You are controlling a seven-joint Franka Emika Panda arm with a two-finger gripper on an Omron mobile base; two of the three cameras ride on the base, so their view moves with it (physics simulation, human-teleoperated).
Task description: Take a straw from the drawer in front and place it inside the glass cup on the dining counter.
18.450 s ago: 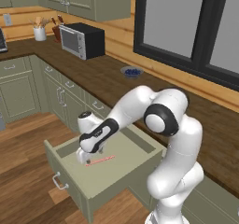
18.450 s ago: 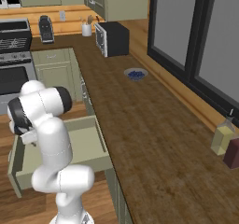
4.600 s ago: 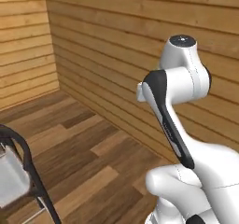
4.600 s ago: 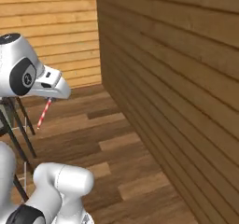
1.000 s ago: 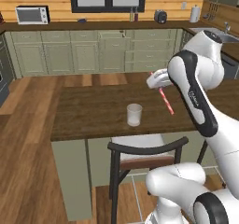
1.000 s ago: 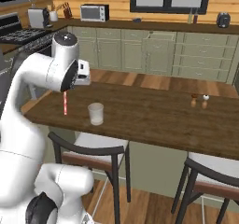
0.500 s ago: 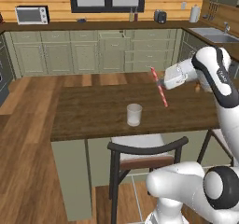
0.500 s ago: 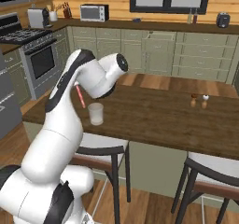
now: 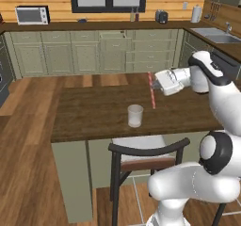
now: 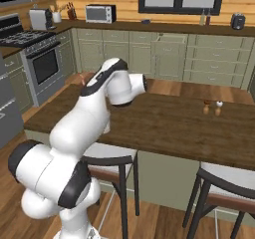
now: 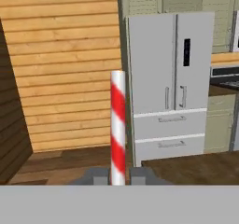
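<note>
Holding straw (image 9: 151, 90) in gripper (image 9: 156, 85) | above-right of glass cup (image 9: 135, 115)

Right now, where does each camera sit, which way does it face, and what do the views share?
Left base view: behind-left, facing the dining counter; arm, claw shut on the straw, glass cup.
Right base view: behind-right, same counter; arm.
Hand view: along the straw toward a fridge.
Shared: counter in both base views; straw in left and hand.
</note>
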